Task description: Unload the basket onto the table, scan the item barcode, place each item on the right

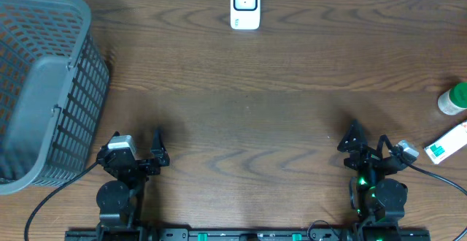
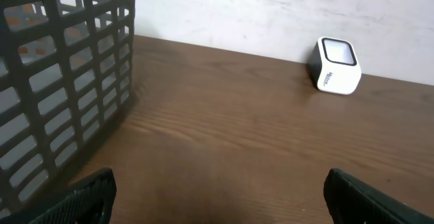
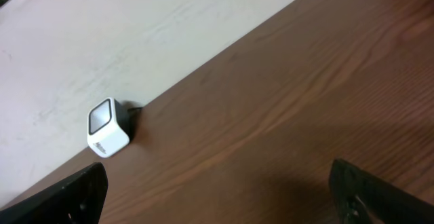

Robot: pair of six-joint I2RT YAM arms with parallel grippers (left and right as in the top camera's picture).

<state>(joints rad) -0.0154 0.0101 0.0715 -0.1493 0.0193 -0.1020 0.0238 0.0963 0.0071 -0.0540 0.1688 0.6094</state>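
Woodgrain table [image 1: 255, 88] fills the overhead view, with a white barcode scanner [image 1: 245, 5] at the middle of its far edge and a grey slatted basket [image 1: 44, 88] on the left side. At the right edge lies a white box with green print [image 1: 446, 144], and a green-capped bottle [image 1: 454, 98] sits just beyond it (which of the two is the item I cannot tell); both are apart from the arms. The left gripper [image 1: 137, 142] and right gripper [image 1: 368, 137] sit at the near edge, jaws spread wide and holding nothing. The left wrist view shows its dark fingertips [image 2: 88, 197] far apart, with the basket close on the left and the scanner ahead by the wall. The right wrist view shows its fingertips [image 3: 380, 193] equally parted over bare wood, with the scanner far off to the left
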